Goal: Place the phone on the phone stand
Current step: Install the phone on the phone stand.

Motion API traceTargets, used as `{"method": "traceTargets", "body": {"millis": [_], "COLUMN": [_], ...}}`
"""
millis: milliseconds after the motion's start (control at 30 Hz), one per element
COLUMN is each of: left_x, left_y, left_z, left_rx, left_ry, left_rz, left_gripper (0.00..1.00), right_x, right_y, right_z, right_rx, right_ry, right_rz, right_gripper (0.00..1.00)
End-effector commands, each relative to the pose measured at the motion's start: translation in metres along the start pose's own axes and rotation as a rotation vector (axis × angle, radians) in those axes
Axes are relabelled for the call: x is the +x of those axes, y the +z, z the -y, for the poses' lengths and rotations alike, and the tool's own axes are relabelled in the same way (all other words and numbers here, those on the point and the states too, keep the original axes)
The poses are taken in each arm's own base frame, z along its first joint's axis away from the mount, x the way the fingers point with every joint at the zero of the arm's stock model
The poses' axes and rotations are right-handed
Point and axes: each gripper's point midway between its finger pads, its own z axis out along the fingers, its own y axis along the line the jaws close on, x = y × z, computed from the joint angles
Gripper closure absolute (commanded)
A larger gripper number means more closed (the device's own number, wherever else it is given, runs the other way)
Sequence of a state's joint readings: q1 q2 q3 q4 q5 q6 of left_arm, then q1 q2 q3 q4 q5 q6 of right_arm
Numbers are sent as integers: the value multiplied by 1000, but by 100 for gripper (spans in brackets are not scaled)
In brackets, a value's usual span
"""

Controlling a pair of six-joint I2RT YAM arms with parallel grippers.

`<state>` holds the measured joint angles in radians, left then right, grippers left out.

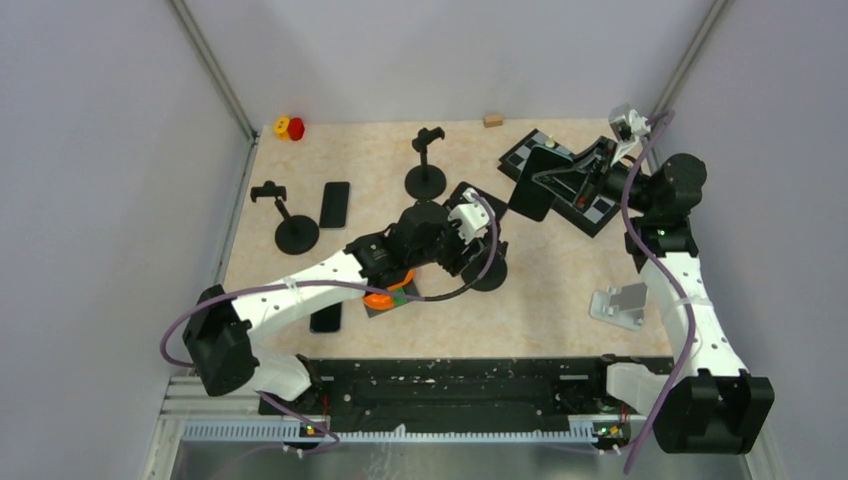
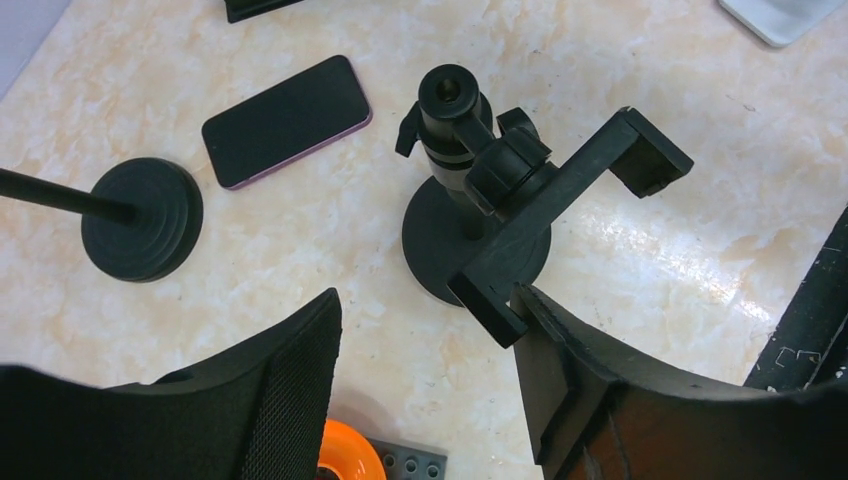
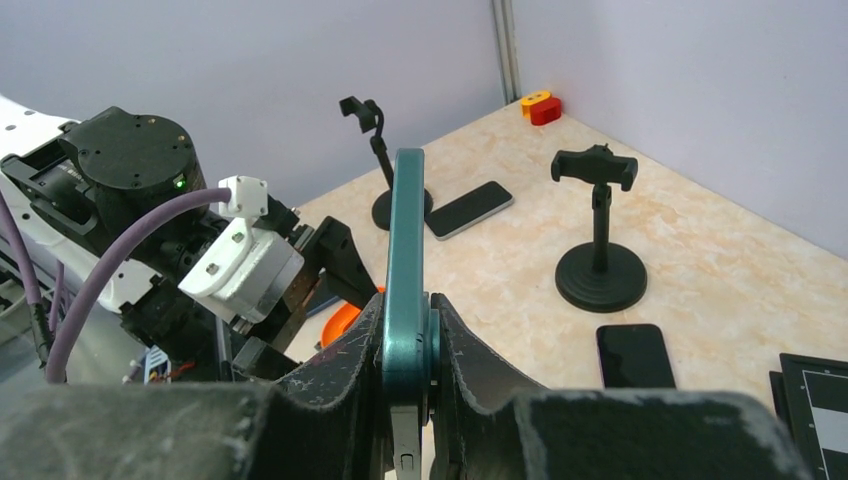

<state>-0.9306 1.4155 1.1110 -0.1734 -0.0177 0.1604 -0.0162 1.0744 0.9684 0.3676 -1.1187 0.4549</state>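
Note:
In the right wrist view a teal phone (image 3: 405, 230) stands edge-on, and my right gripper (image 3: 407, 310) is shut on it. From above, that phone (image 1: 533, 188) hangs over the back right of the table. A black phone stand (image 2: 470, 235) with a round base and a tilted clamp bar (image 2: 570, 205) fills the left wrist view. My left gripper (image 2: 428, 300) hovers over it with its jaws apart and nothing between them. Its right fingertip (image 2: 535, 320) touches the lower end of the clamp bar. In the top view this stand (image 1: 490, 272) is partly hidden by the left gripper (image 1: 470, 250).
Two more black stands (image 1: 297, 230) (image 1: 426, 178) rise at the back left. Dark phones lie flat (image 1: 335, 204) (image 1: 325, 318). An orange disc on a grey brick (image 1: 383, 298) sits under the left arm. A black board (image 1: 590, 208) and a white stand (image 1: 622, 302) are at right.

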Motion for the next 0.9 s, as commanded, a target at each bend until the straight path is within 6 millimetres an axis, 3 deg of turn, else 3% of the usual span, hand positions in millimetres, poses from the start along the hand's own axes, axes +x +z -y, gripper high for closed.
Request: {"method": "traceTargets", "body": {"millis": [0,300,867], "left_x": [-26,-23,-26], "left_y": [-17,-15,-16], "left_z": [-15,11,11], "left_rx": [-64,76,71], "left_ry": [16,20,6], "left_rz": [106,113,118], "left_gripper": [35,49,69], "right_x": [-18,-15,-13], "right_y": [-3,-3,-2], "right_z": [-8,-4,-2], "right_rx": [-3,3,-1], "right_ry": [-99,-92,-86], "right_rz": [48,48,48], "right_gripper": [100,100,100]}}
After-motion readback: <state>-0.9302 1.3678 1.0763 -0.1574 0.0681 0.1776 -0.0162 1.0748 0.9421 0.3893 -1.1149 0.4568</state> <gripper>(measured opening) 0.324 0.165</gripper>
